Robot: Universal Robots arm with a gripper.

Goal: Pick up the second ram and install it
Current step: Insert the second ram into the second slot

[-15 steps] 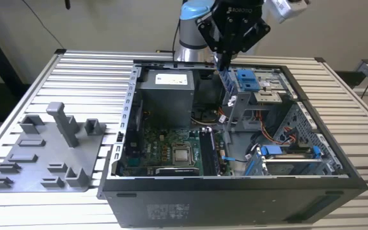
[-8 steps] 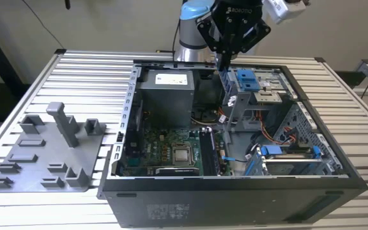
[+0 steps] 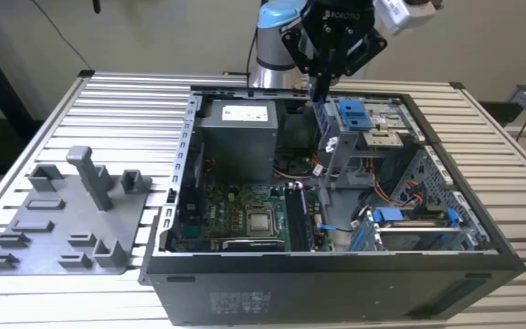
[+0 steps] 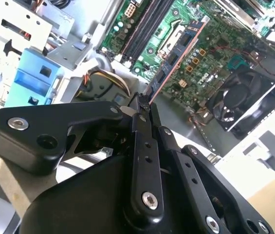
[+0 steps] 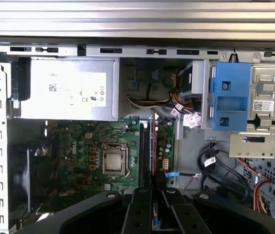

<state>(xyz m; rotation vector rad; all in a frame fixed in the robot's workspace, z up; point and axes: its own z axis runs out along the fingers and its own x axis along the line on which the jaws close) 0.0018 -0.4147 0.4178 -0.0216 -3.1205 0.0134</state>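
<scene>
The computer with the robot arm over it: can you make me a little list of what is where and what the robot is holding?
holder: gripper, shut on the second ram
gripper place: above the open computer case, near its back wall in the exterior view
ram pose: sticks out from the fingertips toward the green motherboard
beside the case: gray fixture plate, on the exterior view's left
table: slatted metal table

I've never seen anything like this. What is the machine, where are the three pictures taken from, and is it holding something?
It is a robot arm working over an open computer case on a slatted table. The exterior view looks on from off the arm; both wrist views come from cameras riding on it. Its end effector is shut on a thin memory stick, the ram, held above the motherboard. A gray fixture plate lies beside the case, on the exterior view's left.
</scene>
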